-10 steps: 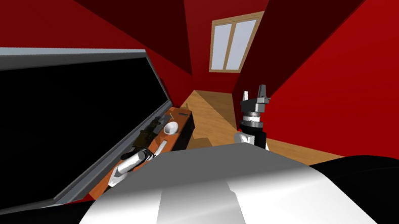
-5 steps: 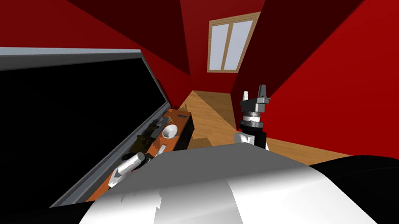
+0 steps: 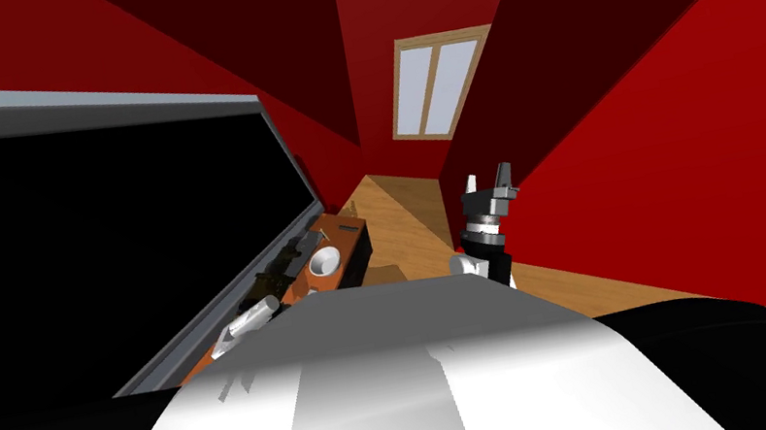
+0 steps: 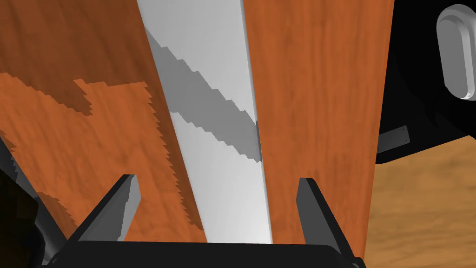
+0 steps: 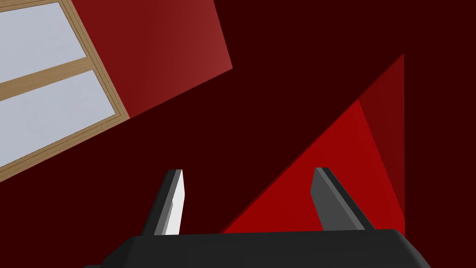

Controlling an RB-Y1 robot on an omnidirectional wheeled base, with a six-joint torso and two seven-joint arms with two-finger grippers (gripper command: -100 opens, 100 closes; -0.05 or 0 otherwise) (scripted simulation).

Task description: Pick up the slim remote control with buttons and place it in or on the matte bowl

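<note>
The slim remote [image 4: 209, 93] shows as a long plain white strip lying on the orange-brown wooden stand [image 4: 316, 93]. My left gripper [image 4: 218, 200] hovers over it, open, with one finger on each side and not touching it. A stepped shadow crosses the remote. The matte bowl [image 3: 325, 260], pale and round, sits on the same stand [image 3: 345, 233] farther along, beyond my left arm [image 3: 249, 318]. My right gripper [image 3: 485, 179] is raised at my right side, open and holding nothing.
A large black screen with a grey frame [image 3: 219, 300] runs along the stand's far side. Dark objects [image 3: 277, 265] lie by the screen's foot. Wooden floor [image 4: 418, 209] lies past the stand's front edge. Red walls close in at the right.
The whole head view has shifted: the window, stand and bowl have drifted left and toward me, so I have moved. My left arm has drawn slightly left. Both grippers' openings look unchanged.
</note>
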